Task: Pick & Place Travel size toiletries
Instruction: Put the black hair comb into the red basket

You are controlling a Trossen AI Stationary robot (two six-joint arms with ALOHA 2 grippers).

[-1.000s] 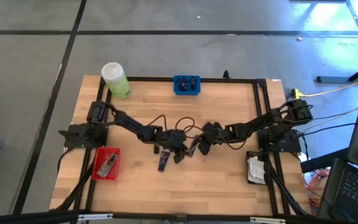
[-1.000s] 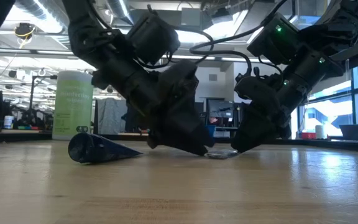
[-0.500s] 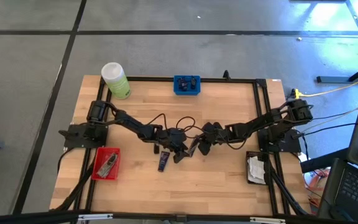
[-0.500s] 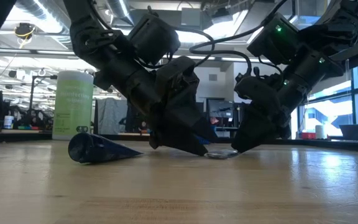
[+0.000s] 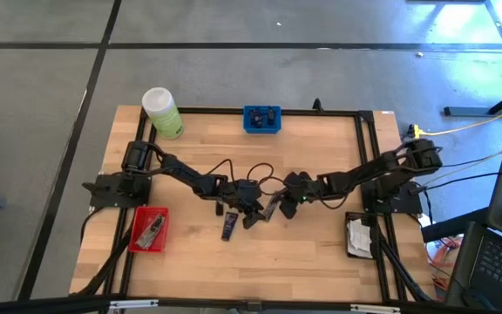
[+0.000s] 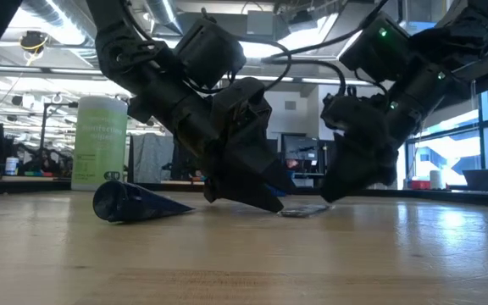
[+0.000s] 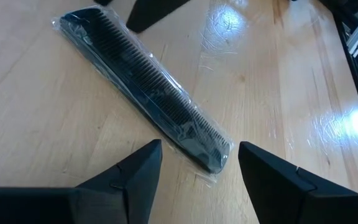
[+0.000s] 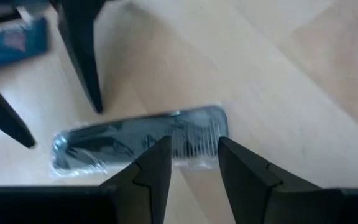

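A black comb in a clear packet (image 7: 148, 93) lies flat on the wooden table at its middle; it also shows in the right wrist view (image 8: 135, 140) and the low view (image 6: 299, 210). My left gripper (image 7: 197, 158) is open, low over the table, its fingers either side of one end of the comb. My right gripper (image 8: 194, 155) is open and stands just above the comb's other end, clear of the table in the low view (image 6: 333, 193). A dark navy tube (image 5: 228, 228) lies on the table beside my left gripper (image 5: 253, 216).
A red tray (image 5: 149, 228) with grey items sits at the near left. A black tray (image 5: 358, 235) with white sachets is at the near right. A blue tray (image 5: 261, 119) is at the far edge, and a light-green bottle (image 5: 161, 112) at the far left corner.
My right gripper has risen off the table and drawn back a little toward the table's right edge. The comb packet has stayed on the table.
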